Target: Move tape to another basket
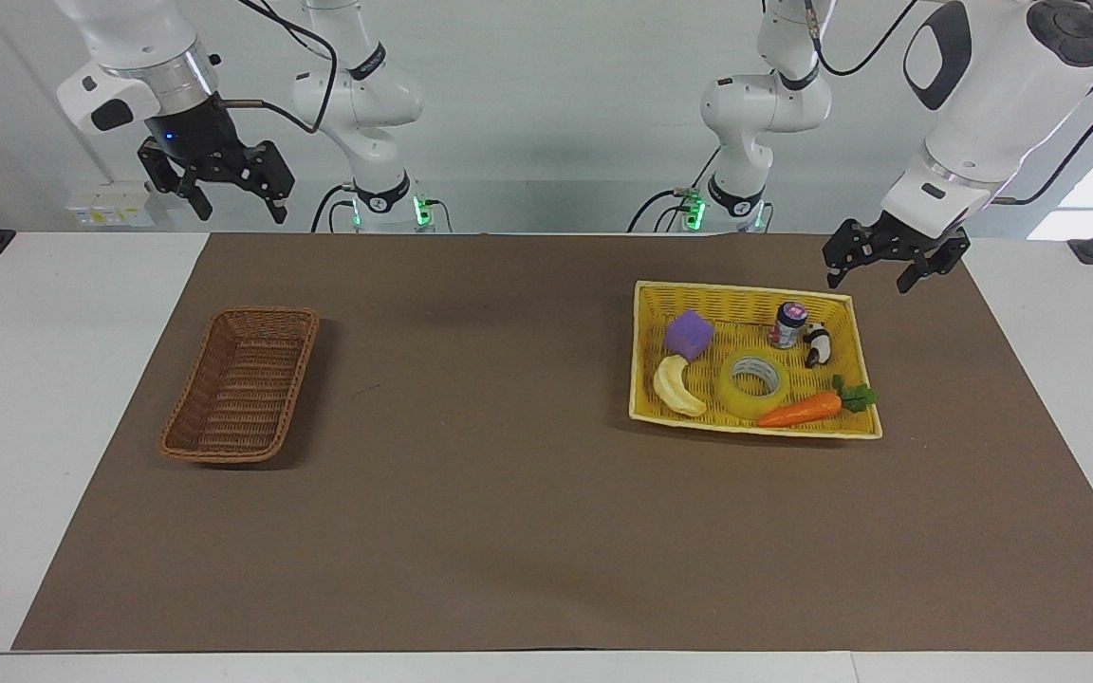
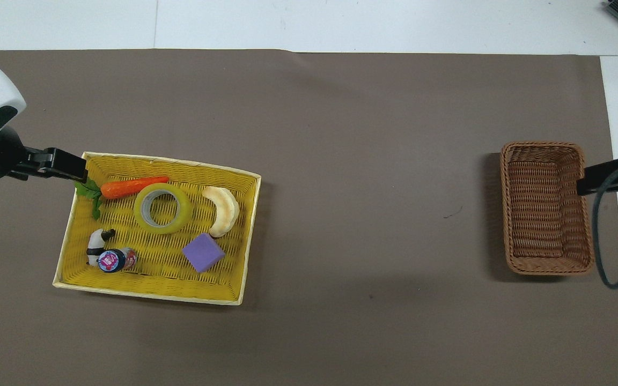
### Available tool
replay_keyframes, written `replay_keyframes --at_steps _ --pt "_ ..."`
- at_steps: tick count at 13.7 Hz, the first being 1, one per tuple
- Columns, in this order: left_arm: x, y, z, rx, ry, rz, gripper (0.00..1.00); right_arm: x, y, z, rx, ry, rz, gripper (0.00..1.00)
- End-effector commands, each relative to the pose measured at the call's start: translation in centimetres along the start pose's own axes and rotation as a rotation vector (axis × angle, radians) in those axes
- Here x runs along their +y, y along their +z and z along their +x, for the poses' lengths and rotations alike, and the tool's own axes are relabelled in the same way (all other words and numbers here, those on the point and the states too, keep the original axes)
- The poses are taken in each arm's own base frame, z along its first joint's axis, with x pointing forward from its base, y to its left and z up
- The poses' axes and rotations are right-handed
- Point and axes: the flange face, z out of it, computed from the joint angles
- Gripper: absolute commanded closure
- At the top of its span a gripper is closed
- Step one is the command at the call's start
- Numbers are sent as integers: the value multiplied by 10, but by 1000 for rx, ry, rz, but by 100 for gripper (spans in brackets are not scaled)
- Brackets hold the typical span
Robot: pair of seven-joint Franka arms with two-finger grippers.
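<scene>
Tape [image 1: 754,383] flat in yellow tray [image 1: 646,360] | left end effector [image 1: 896,265] over tray's corner, apart from tape, released | right end effector [image 1: 224,190] released

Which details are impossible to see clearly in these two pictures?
- Print on the small can: too small, both views.
- Left end effector: in the overhead view the gripper shows, but its arm is cut by the picture's edge.
- Right end effector: likewise at the overhead edge beside the basket.
- Tape core print: too small.

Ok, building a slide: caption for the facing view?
Tape lies in yellow tray; brown basket waits empty; left gripper and right gripper hover open.
</scene>
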Motion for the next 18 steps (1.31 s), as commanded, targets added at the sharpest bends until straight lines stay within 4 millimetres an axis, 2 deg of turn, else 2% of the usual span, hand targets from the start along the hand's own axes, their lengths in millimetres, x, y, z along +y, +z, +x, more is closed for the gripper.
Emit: replay_keyframes --at_steps 1,3,6,14,16,18 --pt "-2 -15 -7 30 -19 -13 0 2 -2 -1 8 -18 16 0" --pt "-4 -14 -7 34 -19 -12 0 2 -3 -1 9 -18 16 0" --pt "-19 -14 -8 25 -45 -11 0 2 -2 -1 8 -18 16 0" --pt "-23 -14 -10 23 -53 -11 0 2 -2 -1 8 -18 16 0" --pt "-33 -13 -10 32 -68 -11 0 2 -2 -1 8 -18 16 0" --pt "-34 -10 -11 32 -73 -11 0 2 -3 -1 9 -18 16 0"
